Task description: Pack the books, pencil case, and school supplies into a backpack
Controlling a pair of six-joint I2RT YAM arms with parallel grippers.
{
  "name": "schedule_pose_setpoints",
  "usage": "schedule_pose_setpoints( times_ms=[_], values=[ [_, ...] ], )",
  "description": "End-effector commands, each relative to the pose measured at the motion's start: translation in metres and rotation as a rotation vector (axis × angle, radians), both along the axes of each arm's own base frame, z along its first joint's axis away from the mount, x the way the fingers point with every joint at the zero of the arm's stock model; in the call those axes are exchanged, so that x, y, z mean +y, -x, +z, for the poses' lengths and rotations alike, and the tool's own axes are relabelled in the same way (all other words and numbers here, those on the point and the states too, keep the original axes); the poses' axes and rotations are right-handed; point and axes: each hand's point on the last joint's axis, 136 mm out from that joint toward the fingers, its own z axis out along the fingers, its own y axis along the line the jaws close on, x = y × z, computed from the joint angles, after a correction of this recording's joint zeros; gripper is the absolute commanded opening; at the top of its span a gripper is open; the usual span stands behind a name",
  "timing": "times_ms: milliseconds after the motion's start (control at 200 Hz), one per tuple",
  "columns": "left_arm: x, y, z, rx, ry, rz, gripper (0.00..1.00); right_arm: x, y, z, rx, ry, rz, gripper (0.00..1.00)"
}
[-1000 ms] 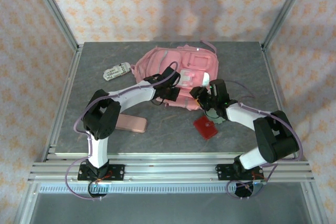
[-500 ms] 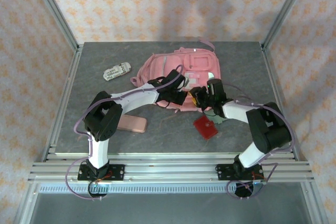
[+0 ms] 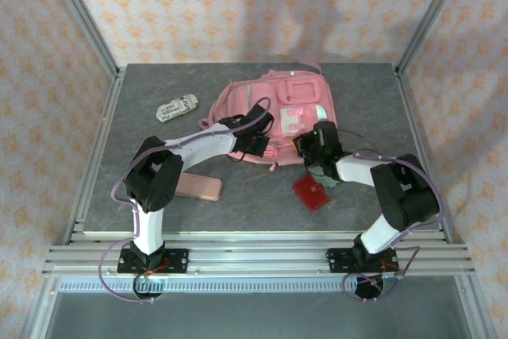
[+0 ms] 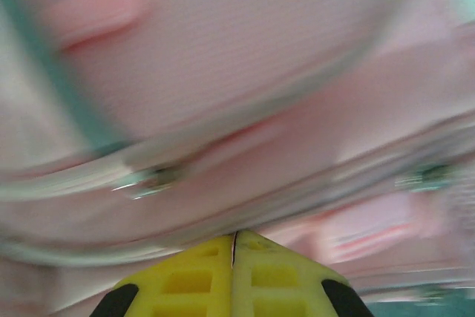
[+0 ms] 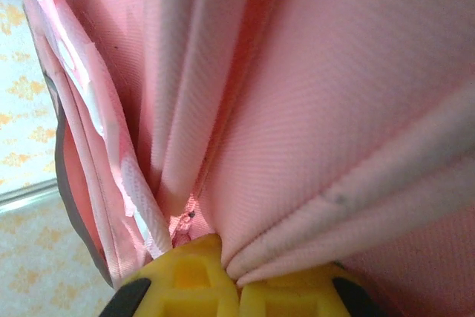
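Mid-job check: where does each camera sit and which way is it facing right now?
Top external: above and behind the bases, looking down on both arms and the soft pink fabric backpack.
Left wrist: on the left hand, yellow fingers shut, facing blurred backpack fabric.
Right wrist: on the right hand, pinching backpack folds.
All three share the backpack.

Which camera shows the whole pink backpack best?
The top external view: nearly the whole backpack shows, pockets and patch included. The left wrist view gives blurry pink fabric close up; the right wrist view gives sharp folds pinched in the right tool.
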Motion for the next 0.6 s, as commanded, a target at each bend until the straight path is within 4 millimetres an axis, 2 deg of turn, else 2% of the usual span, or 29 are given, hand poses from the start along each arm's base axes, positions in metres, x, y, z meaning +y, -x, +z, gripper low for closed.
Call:
schedule_pose_setpoints(
  times_ms=[0,75,160,240,375,481,556,586,596],
  values=[
    [0.039,0.0,0.011,-0.026,-0.08,0.065,0.0,-0.027,-0.012,0.003,-0.029,0.07,-0.112,0.0],
    [0.037,0.0,0.014,-0.03,-0.054,0.062,0.0,-0.023,-0.013,0.002,-0.028,0.061,-0.096,0.0],
    [0.023,0.001,0.019,-0.013,0.023,0.046,0.0,-0.019,-0.014,0.002,-0.034,0.053,-0.073,0.0],
    [0.002,0.004,0.026,-0.003,0.13,0.028,0.2,-0.016,-0.015,0.002,-0.038,0.05,-0.056,0.0],
    [-0.038,0.016,0.033,0.005,0.244,-0.019,0.39,-0.008,-0.017,0.012,-0.084,0.024,-0.013,0.0],
    [-0.061,0.026,0.028,0.006,0.232,-0.036,0.43,-0.003,-0.017,0.017,-0.107,0.015,0.015,0.0],
    [-0.068,0.029,0.017,0.006,0.2,-0.017,0.44,-0.002,-0.017,0.017,-0.109,0.015,0.021,0.0],
    [-0.069,0.029,0.019,-0.004,0.188,-0.005,0.44,-0.002,-0.017,0.016,-0.107,0.015,0.024,0.0],
    [-0.07,0.029,0.01,0.006,0.169,0.0,0.44,-0.001,-0.017,0.017,-0.108,0.015,0.025,0.0]
  ],
)
